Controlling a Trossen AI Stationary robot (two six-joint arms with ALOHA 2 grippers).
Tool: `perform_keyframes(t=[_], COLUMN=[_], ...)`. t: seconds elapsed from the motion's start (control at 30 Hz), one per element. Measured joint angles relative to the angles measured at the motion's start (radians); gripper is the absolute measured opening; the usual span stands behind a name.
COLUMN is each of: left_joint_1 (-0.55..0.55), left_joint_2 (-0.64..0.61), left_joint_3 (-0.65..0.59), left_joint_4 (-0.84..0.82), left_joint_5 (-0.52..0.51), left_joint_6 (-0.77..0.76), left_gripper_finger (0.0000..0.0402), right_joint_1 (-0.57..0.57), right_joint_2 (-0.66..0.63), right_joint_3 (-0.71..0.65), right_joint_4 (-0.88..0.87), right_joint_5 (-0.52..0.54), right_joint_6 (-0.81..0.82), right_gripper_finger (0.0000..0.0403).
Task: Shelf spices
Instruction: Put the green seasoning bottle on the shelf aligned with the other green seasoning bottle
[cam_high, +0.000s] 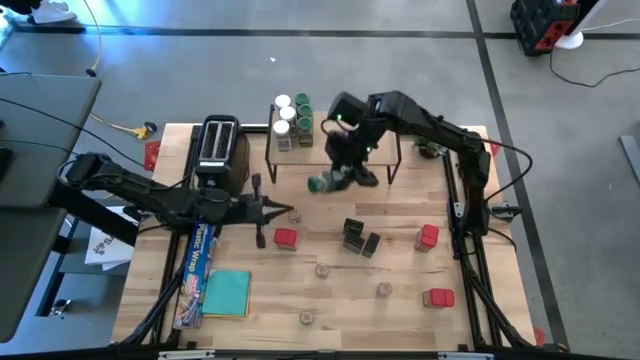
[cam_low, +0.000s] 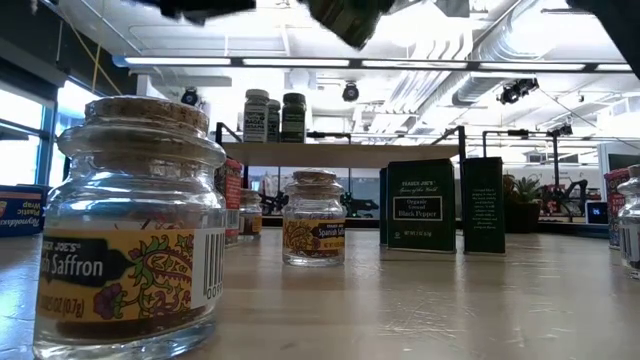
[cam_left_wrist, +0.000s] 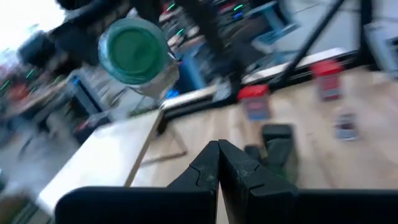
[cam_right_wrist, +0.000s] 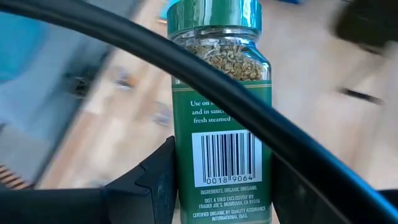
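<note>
My right gripper (cam_high: 338, 180) (cam_right_wrist: 221, 171) is shut on a green-lidded spice jar (cam_high: 322, 184) (cam_right_wrist: 221, 93) just in front of the shelf (cam_high: 345, 150), a low wooden-topped riser on black legs. Several white- and green-lidded jars (cam_high: 293, 115) stand on the shelf's left end. Red tins (cam_high: 285, 238), black boxes (cam_high: 358, 238) and tiny cork-topped jars (cam_high: 322, 268) stand on the table. My left gripper (cam_high: 262, 212) (cam_left_wrist: 217, 165) is shut and empty, hovering beside the toaster and pointing toward the held jar (cam_left_wrist: 134, 53). My right gripper pinches the jar's labelled body near its base (cam_right_wrist: 217, 186) between the two fingers (cam_right_wrist: 158, 180). The lid (cam_right_wrist: 214, 12) points away from the wrist. The jar is lifted clear of the table and tipped, with its lid (cam_high: 315, 185) toward the table's left. A black cable hides one finger.
A black toaster (cam_high: 220, 152) stands left of the shelf. A long blue plastic wrap box (cam_high: 197, 262) and a teal cloth (cam_high: 226, 292) lie near the left front. More red tins (cam_high: 427, 237) (cam_high: 438, 298) sit at the right. A small plant (cam_high: 430, 148) is at the far right.
</note>
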Motion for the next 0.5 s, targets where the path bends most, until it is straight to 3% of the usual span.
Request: perform_keyframes(t=[0.13,0.33,0.5], left_joint_1=[-0.046,-0.11,-0.131], left_joint_2=[-0.032,-0.013,0.095], left_joint_3=[0.0,0.009,0.058], left_joint_4=[0.023,0.049,0.04], left_joint_5=[0.089,0.163,0.075], left_joint_6=[0.076,0.17,0.236], left_gripper_finger=[0.0046,0.0172,0.0259], right_joint_1=[0.082,0.181,0.197], right_joint_2=[-0.018,-0.064,-0.119], right_joint_3=[-0.079,-0.356,-0.569], right_joint_4=[0.024,0.274,0.581], right_joint_5=[-0.075,-0.176,-0.172], right_joint_6=[0.013,0.082,0.233], right_gripper_finger=[0.0189,0.0189,0.0189])
